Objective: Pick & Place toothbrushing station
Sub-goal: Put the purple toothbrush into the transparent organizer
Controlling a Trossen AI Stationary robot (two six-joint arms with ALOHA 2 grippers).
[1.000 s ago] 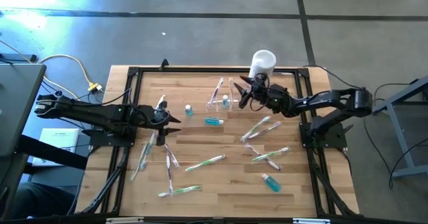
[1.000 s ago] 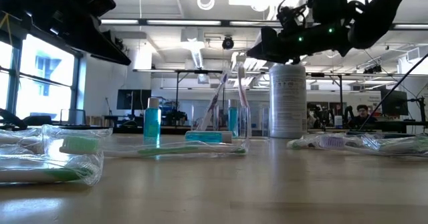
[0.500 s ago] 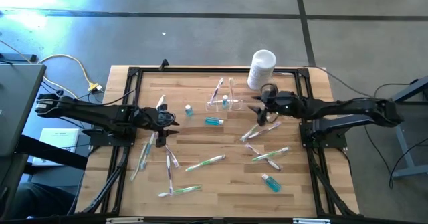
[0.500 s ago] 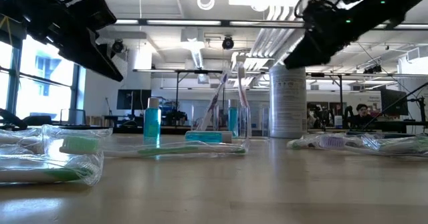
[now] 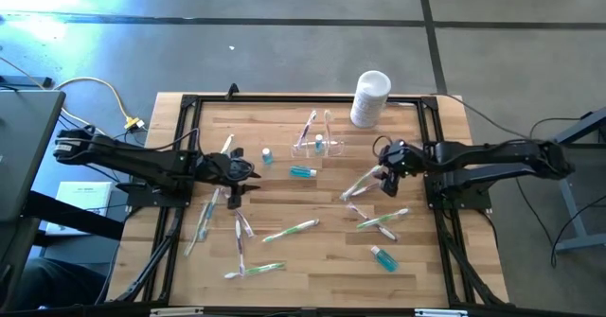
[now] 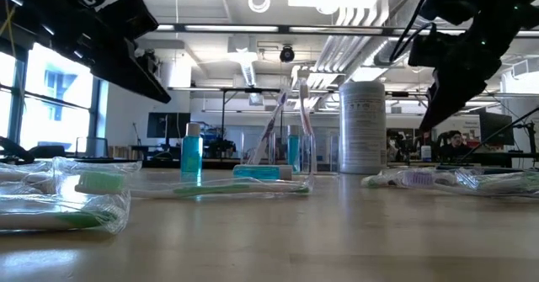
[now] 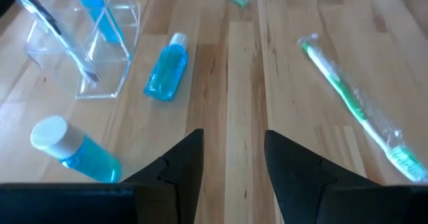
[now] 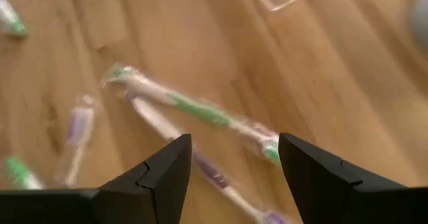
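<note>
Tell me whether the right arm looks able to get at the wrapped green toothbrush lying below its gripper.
Probably yes. The right gripper hovers open just above the wrapped green toothbrush, with bare wooden table around it; only a purple-handled toothbrush lies against it.

You see a grey concrete floor [image 5: 284, 43] around the pale wooden table [image 5: 312, 251]. Behind it, tall bright windows [image 6: 50, 97] and long ceiling lights [image 6: 210, 27].

Bright ceiling lamps [image 6: 258, 2] and a window [image 6: 50, 97] backlight the low view, leaving both arms as dark silhouettes and nearby wrapped toothbrushes [image 6: 63, 199] soft, while glare washes the floor [image 5: 38, 24] overhead and the right wrist view smears with motion blur.
</note>
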